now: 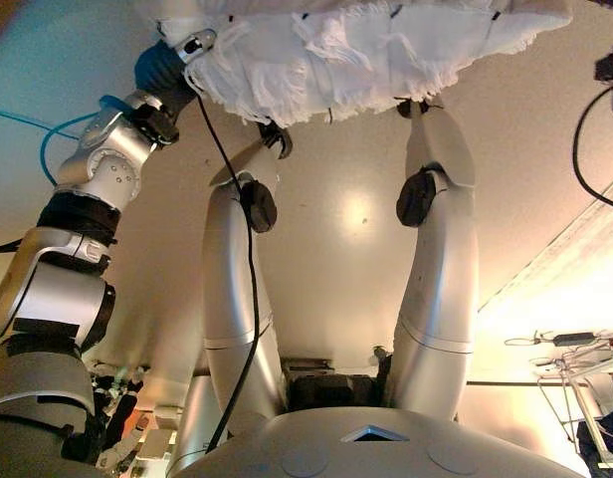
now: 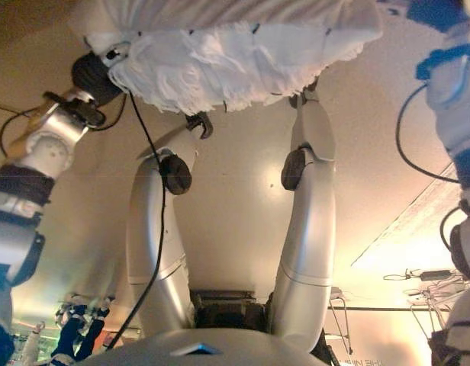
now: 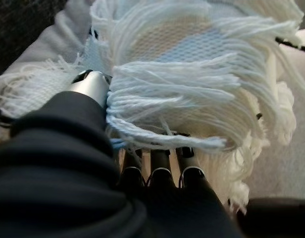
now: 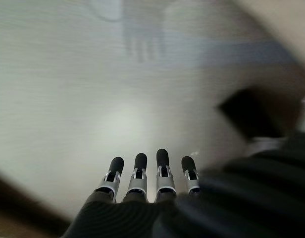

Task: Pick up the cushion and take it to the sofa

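The cushion [image 1: 346, 50] is white with long fringes and hangs above the floor at the top of the eye views. My left hand [image 1: 167, 65] holds its left edge. In the left wrist view the fingers [image 3: 155, 166] run under the fringes [image 3: 177, 89] and the thumb [image 3: 90, 84] presses on top. My right hand [image 2: 432, 14] is just off the cushion's right end. In the right wrist view its fingers [image 4: 162, 168] are straight and hold nothing, with only floor past them.
Pale floor [image 1: 356, 229] lies below. A white wire rack [image 1: 580, 373] stands at the lower right by a lighter floor strip [image 1: 565, 259]. Small clutter [image 1: 127, 418] sits at the lower left. A dark textured surface [image 3: 19, 25] shows behind the cushion.
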You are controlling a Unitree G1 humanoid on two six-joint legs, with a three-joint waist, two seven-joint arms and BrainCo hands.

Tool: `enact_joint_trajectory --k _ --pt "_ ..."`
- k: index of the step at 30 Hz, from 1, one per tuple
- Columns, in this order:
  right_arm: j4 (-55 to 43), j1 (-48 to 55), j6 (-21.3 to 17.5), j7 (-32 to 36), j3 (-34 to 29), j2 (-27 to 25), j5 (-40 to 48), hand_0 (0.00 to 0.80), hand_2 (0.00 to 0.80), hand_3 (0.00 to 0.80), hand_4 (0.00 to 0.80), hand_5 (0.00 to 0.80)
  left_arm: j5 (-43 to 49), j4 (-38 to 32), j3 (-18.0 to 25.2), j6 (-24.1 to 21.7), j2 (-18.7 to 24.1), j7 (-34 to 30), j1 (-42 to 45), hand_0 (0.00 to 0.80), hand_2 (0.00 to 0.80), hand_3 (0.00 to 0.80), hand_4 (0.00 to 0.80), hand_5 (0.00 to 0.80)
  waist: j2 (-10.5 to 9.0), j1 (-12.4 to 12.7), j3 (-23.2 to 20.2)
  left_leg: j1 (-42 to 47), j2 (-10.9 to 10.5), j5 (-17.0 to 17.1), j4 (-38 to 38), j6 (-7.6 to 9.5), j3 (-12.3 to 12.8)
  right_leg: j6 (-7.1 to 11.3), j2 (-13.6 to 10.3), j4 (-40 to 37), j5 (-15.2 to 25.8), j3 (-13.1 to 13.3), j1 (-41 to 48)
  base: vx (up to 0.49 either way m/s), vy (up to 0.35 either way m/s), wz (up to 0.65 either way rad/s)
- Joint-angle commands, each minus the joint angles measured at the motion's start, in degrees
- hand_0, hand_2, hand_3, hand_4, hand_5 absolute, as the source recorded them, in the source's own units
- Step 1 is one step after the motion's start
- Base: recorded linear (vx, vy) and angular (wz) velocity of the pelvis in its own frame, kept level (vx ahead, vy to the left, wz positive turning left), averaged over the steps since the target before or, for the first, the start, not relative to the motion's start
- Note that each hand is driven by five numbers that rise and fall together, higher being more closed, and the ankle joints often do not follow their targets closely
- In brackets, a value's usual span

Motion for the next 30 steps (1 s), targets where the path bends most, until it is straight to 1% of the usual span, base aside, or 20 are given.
enact_joint_trajectory --k 1,3,6,9,11,13,15,16,18,21,23,24,25,28,30 --pt "-2.3 5.1 3.9 -3.8 -3.5 -6.8 2.5 0.0 0.0 0.0 0.0 0.0 1.2 -5.0 4.6 0.5 -1.0 -2.5 7.3 0.8 0.8 0.8 0.8 0.8 2.71 -2.8 -0.4 -0.2 3.1 6.0 -10.2 -6.35 -6.1 4.09 -2.1 5.7 -8.1 0.2 2.8 0.026 -0.016 -0.11" --pt "-2.4 8.4 4.1 -4.7 -6.3 -7.2 2.9 0.0 0.0 0.0 0.0 0.0 1.8 -5.4 5.4 0.4 -0.9 -2.9 8.1 0.8 0.8 0.8 0.8 0.8 2.47 -3.0 -0.4 -0.2 3.2 5.7 -10.2 -6.34 -6.0 4.11 -2.0 5.5 -8.2 0.3 2.8 0.024 -0.022 -0.12" --pt "-2.9 13.3 3.0 -0.3 -9.9 -7.3 -0.2 0.0 0.0 0.0 0.0 0.0 2.3 -5.9 5.9 0.5 -0.8 -2.6 8.5 0.8 0.8 0.8 0.8 0.8 1.96 -3.5 -0.4 -0.2 3.3 5.7 -10.2 -6.36 -5.9 4.06 -1.8 5.4 -8.2 0.2 2.8 0.019 -0.022 -0.07" --pt "-4.3 17.2 2.1 2.8 -11.1 -6.8 1.7 0.0 0.0 0.0 0.0 0.0 2.3 -6.6 6.3 1.1 -0.5 -2.3 8.5 0.8 0.8 0.8 0.8 0.8 1.57 -3.7 -0.4 -0.2 3.5 5.8 -10.2 -6.26 -5.7 3.92 -1.7 5.4 -8.2 0.1 2.8 0.012 -0.023 -0.08" --pt "-4.5 18.5 0.1 3.5 -11.1 -6.4 3.7 0.0 0.0 0.0 0.0 0.0 1.9 -6.4 5.7 1.5 -0.1 -2.6 7.8 0.8 0.8 0.8 0.8 0.8 1.52 -3.8 -0.4 -0.2 3.5 5.7 -10.0 -6.29 -5.7 3.92 -1.7 5.3 -8.1 0.1 2.8 0.012 -0.019 -0.08" --pt "-4.5 18.8 -3.2 4.0 -10.7 -5.9 2.6 0.0 0.0 0.0 0.0 0.0 1.6 -5.5 4.9 1.1 -0.1 -3.1 7.1 0.8 0.8 0.8 0.8 0.8 1.8 -3.9 -0.4 -0.2 3.4 5.6 -10.0 -6.43 -5.8 3.91 -1.5 5.0 -8.0 0.1 2.8 0.005 -0.002 -0.02" --pt "-4.5 17.6 -5.8 3.8 -9.3 -5.3 1.4 0.0 0.0 0.0 0.0 0.0 1.2 -4.9 4.4 1.0 -0.4 -3.1 6.5 0.8 0.8 0.8 0.8 0.8 2.22 -3.8 -0.4 -0.2 3.3 5.5 -9.8 -6.59 -5.8 3.9 -1.4 4.9 -8.1 0.2 2.8 0.0 0.0 0.0" --pt "-4.8 16.3 -8.0 4.0 -8.3 -4.9 -0.1 0.0 0.0 0.0 0.0 0.0 1.1 -4.3 4.2 0.9 -0.6 -3.3 6.0 0.8 0.8 0.8 0.8 0.8 2.54 -3.7 -0.4 -0.2 3.3 5.5 -9.8 -6.65 -5.8 3.92 -1.3 4.8 -8.2 0.3 2.8 0.005 0.038 -0.01" --pt "-5.5 12.1 -9.3 4.1 -5.3 -4.2 -1.3 0.0 0.0 0.0 0.0 0.0 0.6 -3.3 3.8 1.0 -1.1 -3.4 4.7 0.8 0.8 0.8 0.8 0.8 3.35 -3.4 -0.4 -0.2 3.4 5.5 -9.9 -6.82 -5.8 3.98 -1.3 4.7 -8.5 0.4 2.8 0.001 0.064 0.0" --pt "-5.0 2.3 -10.6 6.5 1.1 -2.7 -2.6 0.0 0.0 0.0 0.0 0.0 0.2 -2.4 3.0 0.8 -2.4 -3.8 3.1 0.8 0.8 0.8 0.8 0.8 5.12 -2.7 -0.4 -0.2 3.4 5.3 -9.9 -7.22 -5.7 4.11 -1.6 4.4 -8.9 0.6 2.8 -0.001 0.076 0.01" --pt "-4.4 -3.5 -12.9 8.6 5.5 -1.6 -3.5 0.0 0.0 0.0 0.0 0.0 -0.4 -2.0 2.4 0.3 -3.3 -3.8 2.1 0.8 0.8 0.8 0.8 0.8 6.31 -2.2 -0.4 -0.2 3.5 5.6 -10.5 -7.45 -5.6 4.11 -1.9 4.1 -9.1 0.7 2.8 -0.016 0.079 0.01" --pt "-4.2 -5.7 -13.6 8.7 7.0 -1.1 -3.1 0.0 0.0 0.0 0.0 0.0 -0.7 -1.9 2.3 0.0 -3.7 -3.8 1.5 0.8 0.8 0.8 0.8 0.8 6.9 -2.0 -0.4 -0.2 3.6 7.1 -12.2 -6.92 -5.0 3.5 -2.1 2.3 -7.6 0.0 2.8 -0.032 0.076 0.02" --pt "-4.0 -7.6 -14.9 9.1 8.5 -0.4 -2.7 0.0 0.0 0.0 0.0 0.0 -0.9 -1.9 2.2 -0.1 -4.1 -3.8 1.1 0.8 0.8 0.8 0.8 0.8 7.46 -1.7 -0.4 -0.2 3.6 7.1 -12.2 -7.0 -5.0 3.46 -2.3 2.4 -7.8 0.0 2.8 -0.034 0.065 0.06" --pt "-4.8 -10.7 -17.2 9.5 10.8 1.1 -1.6 0.0 0.0 0.0 0.0 0.0 -1.8 -2.0 1.8 0.2 -4.8 -3.6 0.6 0.8 0.8 0.8 0.8 0.8 8.43 -1.4 -0.4 -0.2 3.8 7.1 -12.0 -7.29 -5.0 3.41 -2.7 2.8 -8.1 0.0 2.8 0.013 0.056 0.12" --pt "-6.2 -11.6 -19.1 10.0 11.4 2.6 -3.0 0.0 0.0 0.0 0.0 0.0 -1.6 -2.2 1.8 0.0 -5.9 -3.4 0.9 0.8 0.8 0.8 0.8 0.8 8.93 -1.3 -0.4 -0.2 3.8 7.3 -12.0 -7.39 -4.8 3.36 -3.0 3.0 -8.2 0.0 2.8 0.014 0.067 0.1"
